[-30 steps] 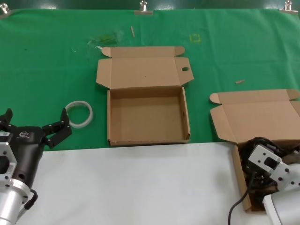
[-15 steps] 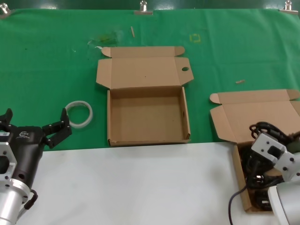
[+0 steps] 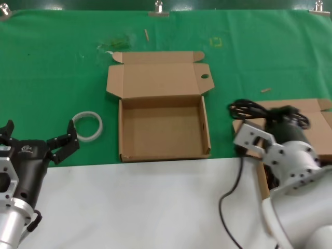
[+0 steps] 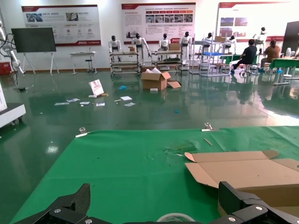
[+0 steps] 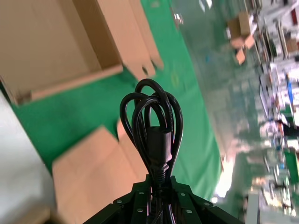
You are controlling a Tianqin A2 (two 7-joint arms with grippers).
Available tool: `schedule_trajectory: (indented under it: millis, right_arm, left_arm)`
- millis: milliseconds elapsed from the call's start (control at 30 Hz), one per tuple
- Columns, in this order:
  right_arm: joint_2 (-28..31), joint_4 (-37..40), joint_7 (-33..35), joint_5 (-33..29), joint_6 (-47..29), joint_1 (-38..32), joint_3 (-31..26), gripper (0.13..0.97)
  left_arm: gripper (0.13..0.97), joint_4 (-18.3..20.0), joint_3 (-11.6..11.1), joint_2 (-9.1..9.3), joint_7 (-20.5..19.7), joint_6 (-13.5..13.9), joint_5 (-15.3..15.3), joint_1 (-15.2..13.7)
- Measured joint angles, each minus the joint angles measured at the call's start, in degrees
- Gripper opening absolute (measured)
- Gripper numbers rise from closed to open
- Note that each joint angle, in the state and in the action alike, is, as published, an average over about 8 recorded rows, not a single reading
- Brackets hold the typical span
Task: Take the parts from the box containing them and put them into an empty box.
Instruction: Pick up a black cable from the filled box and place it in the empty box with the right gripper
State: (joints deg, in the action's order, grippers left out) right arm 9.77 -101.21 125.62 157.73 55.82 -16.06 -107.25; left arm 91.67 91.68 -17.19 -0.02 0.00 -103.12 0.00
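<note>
My right gripper (image 3: 274, 123) is shut on a black power cable coil (image 3: 254, 109) and holds it in the air over the left edge of the source box (image 3: 316, 136) at the right. My right wrist camera's own lead hangs below it. In the right wrist view the coil (image 5: 151, 122) stands out from the closed gripper (image 5: 157, 183). The empty box (image 3: 124, 132) lies open at centre, its lid showing an oval hole (image 3: 205, 77); it also shows in the right wrist view (image 5: 110, 46). My left gripper (image 3: 37, 136) is open and idle at the left.
A white plastic ring (image 3: 87, 126) lies on the green cloth (image 3: 52, 78) between my left gripper and the empty box; it also shows in the left wrist view (image 4: 175, 218). The white table front (image 3: 145, 207) lies below the cloth. Small scraps (image 3: 265, 90) lie at the back.
My right gripper has risen out of the right-hand box with the cable coil and moved left and away from me, towards the middle box. The left arm has not moved.
</note>
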Motion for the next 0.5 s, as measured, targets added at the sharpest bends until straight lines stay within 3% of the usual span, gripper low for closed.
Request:
schedule_trajectory:
  millis: [500]
  right_arm:
    - [0.01,14.73,-9.02,0.00,-10.15,-8.05,-14.95,0.202]
  left_arm:
    - [0.965,0.00,0.00,0.00,0.00,0.00,0.00,0.00]
